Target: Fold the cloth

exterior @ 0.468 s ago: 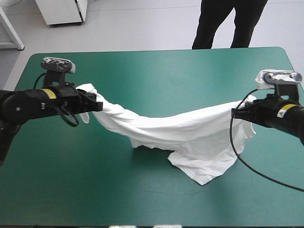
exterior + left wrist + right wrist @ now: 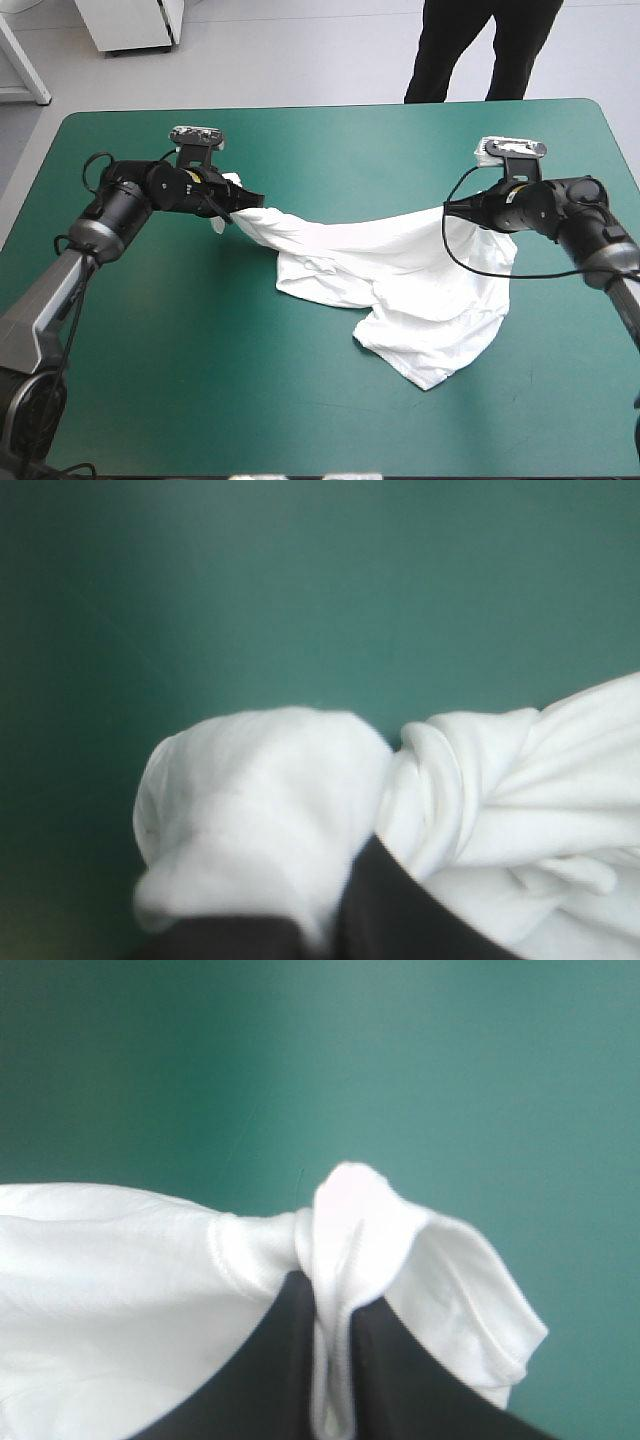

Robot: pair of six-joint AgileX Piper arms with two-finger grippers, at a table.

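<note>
White T-shirt (image 2: 400,270) hung stretched between both grippers, its middle sagging onto the teal-green cover (image 2: 300,400). Left gripper (image 2: 243,200) was pinching one bunched corner, with cloth bulging beyond its black fingers (image 2: 400,920). Right gripper (image 2: 452,208) was clamped on the opposite corner, a fold pressed between its fingertips (image 2: 285,1360). Most fabric lay below and beside the right gripper.

No writing, label, brand, number or sign can be read in any of the views.
</note>
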